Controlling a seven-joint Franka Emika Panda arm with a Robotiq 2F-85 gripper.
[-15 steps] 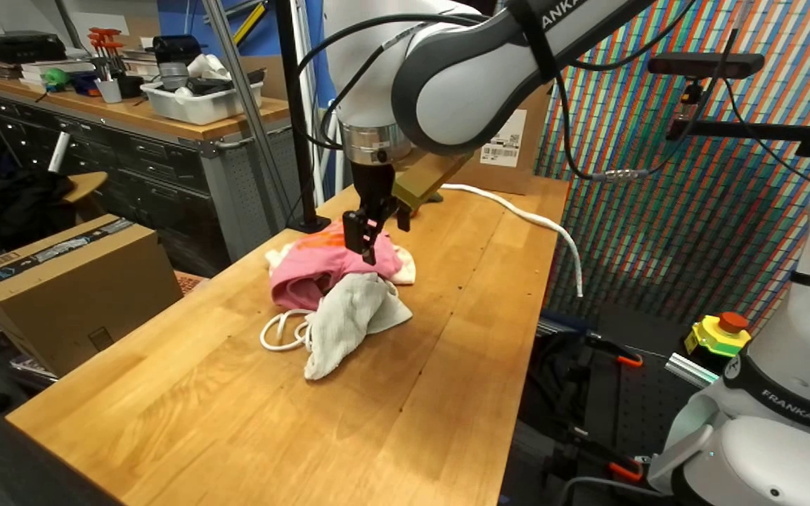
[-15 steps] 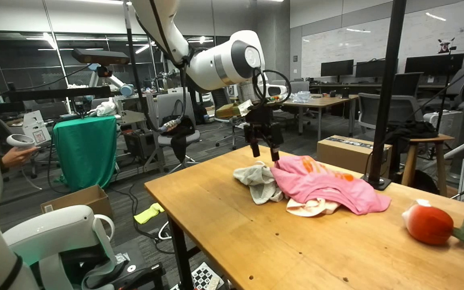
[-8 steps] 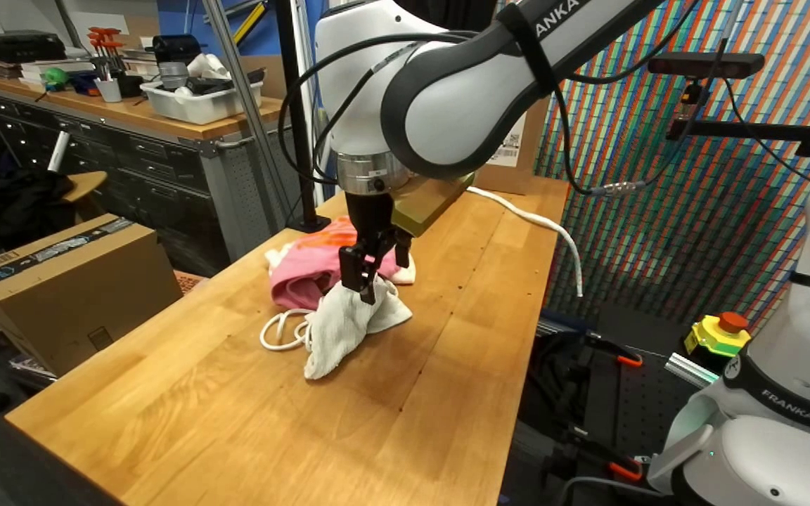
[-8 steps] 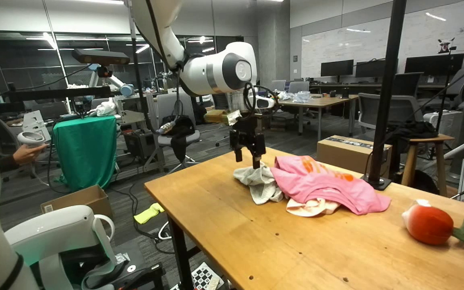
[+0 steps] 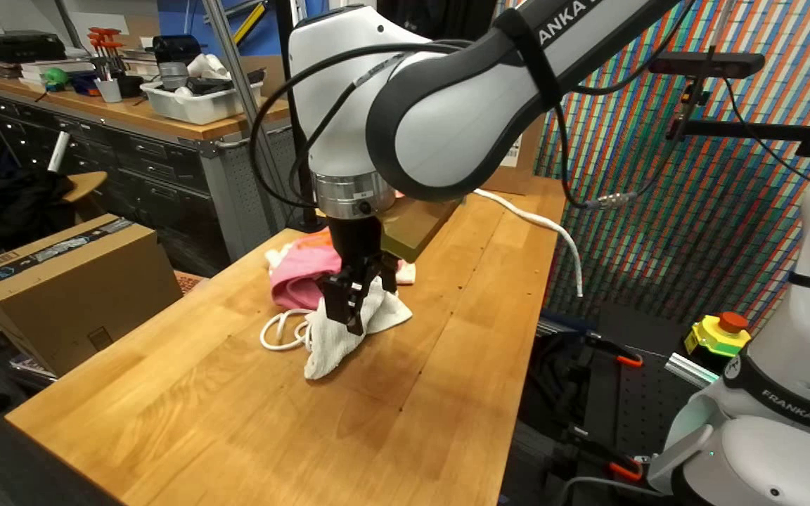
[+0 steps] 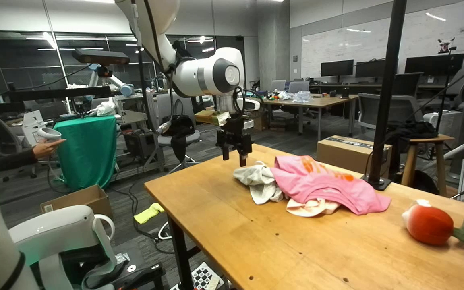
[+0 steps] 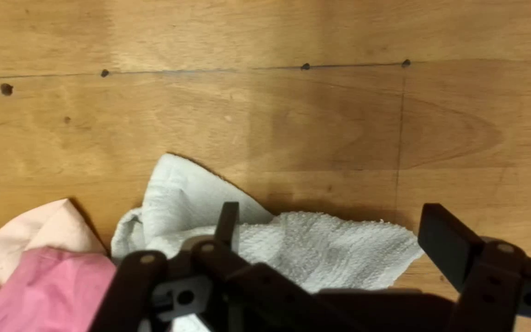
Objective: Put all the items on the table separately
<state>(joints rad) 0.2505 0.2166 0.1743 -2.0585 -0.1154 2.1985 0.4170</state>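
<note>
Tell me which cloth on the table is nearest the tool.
The white cloth: in the wrist view it shows in the gap of the open tool, while the pink cloth and pale peach fabric sit at that view's lower left.

A light-brown wooden table (image 7: 293,120) fills the upper half, crossed by a thin dark seam (image 7: 201,70) dotted with small holes (image 7: 305,67). The black gripper (image 7: 328,216) reaches in from the bottom edge, its two fingers (image 7: 450,246) wide apart. A rumpled white cloth (image 7: 339,244) shows between them; whether they touch it is unclear. At lower left, just beside it, a pink cloth (image 7: 53,290) partly covers some pale peach fabric (image 7: 49,226).
</note>
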